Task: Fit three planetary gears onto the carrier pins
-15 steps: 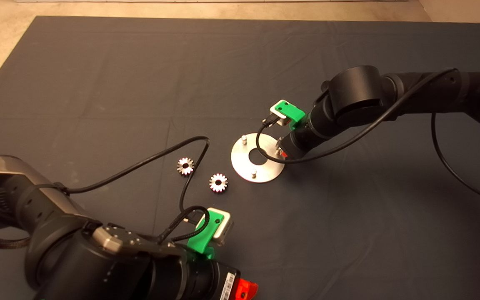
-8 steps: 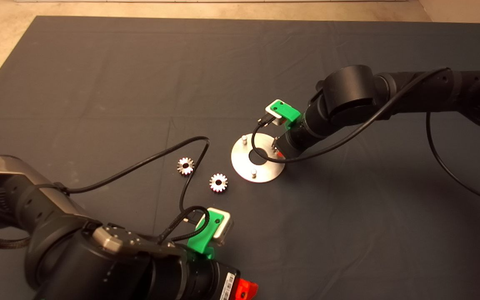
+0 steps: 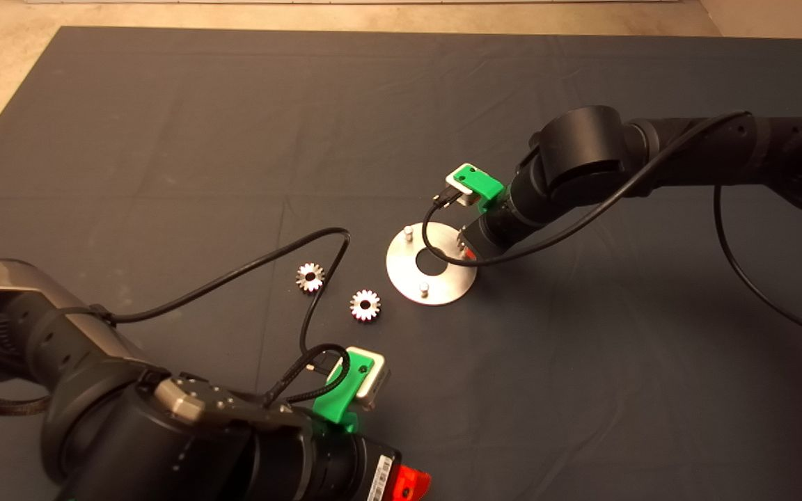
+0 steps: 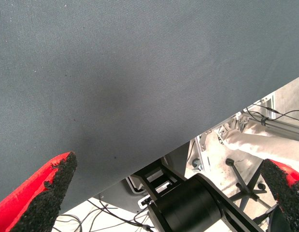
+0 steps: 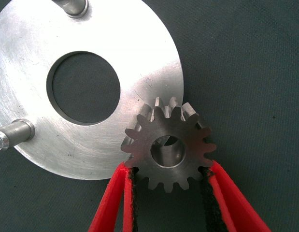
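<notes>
Right wrist view, nearest item: my right gripper (image 5: 168, 181), red fingers (image 5: 113, 203) closed narrowly on a small toothed gear (image 5: 167, 149), black pads pressing its teeth on two opposite sides. Gear held flat, bore facing the camera; something pale shows through the bore, and I cannot tell whether it is the third pin. Behind the gear: round metal disc (image 5: 135, 58) on the dark mat (image 5: 246, 58), the gear overlapping the disc's rim. Disc has a large central hole; two upright pins visible, one (image 5: 16, 133) near the rim on one side, another (image 5: 74, 7) at the far edge, both bare.

Head view, front edge: my left gripper (image 3: 411, 482), parked at the bottom middle of the picture, only a red tip showing. Left wrist view: left gripper's fingers spread wide, holding nothing, over bare mat and its edge.

Middle of mat: two loose gears lying flat, one (image 3: 365, 305) just left of the disc, the second (image 3: 310, 277) a little further left, apart from each other and from the disc.

Further back: right arm reaching in from the right edge, its wrist over the disc's right side.
</notes>
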